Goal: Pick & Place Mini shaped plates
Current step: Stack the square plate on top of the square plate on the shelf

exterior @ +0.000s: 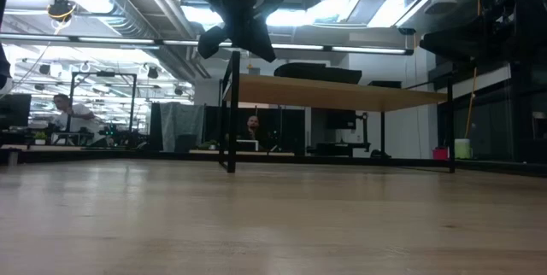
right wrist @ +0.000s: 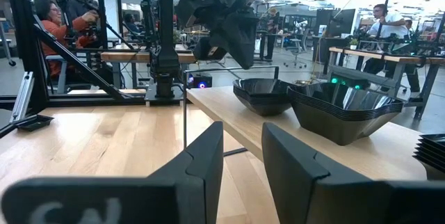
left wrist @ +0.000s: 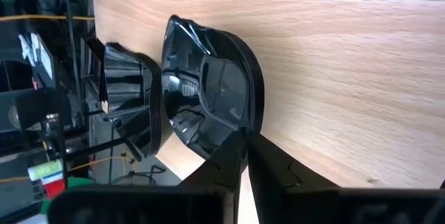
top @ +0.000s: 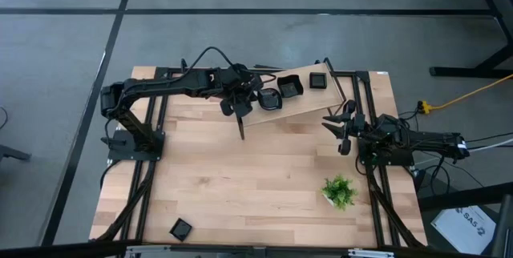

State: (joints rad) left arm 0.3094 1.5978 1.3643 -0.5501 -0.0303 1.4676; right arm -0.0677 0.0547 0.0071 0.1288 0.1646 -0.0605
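Left gripper [top: 238,106], at approx. 12 o'clock on the table [top: 240,178], is seen over the raised shelf [top: 309,98]; its fingers [left wrist: 233,161] are almost closed just above the rim of a wavy-edged plate [left wrist: 212,92], which rests on the shelf. A stack of square plates [left wrist: 128,102] sits just beside it; another stack [top: 318,81] lies further along, and one lone plate [top: 181,228] at 7 o'clock. Right gripper [top: 343,130] waits at 3 o'clock, jaws parted, nothing held. Step judged: opening the left jaws above the plate. Rim grip should be firm and the lift made straight up, so the neighbouring stack isn't clipped; glossy surface may slip
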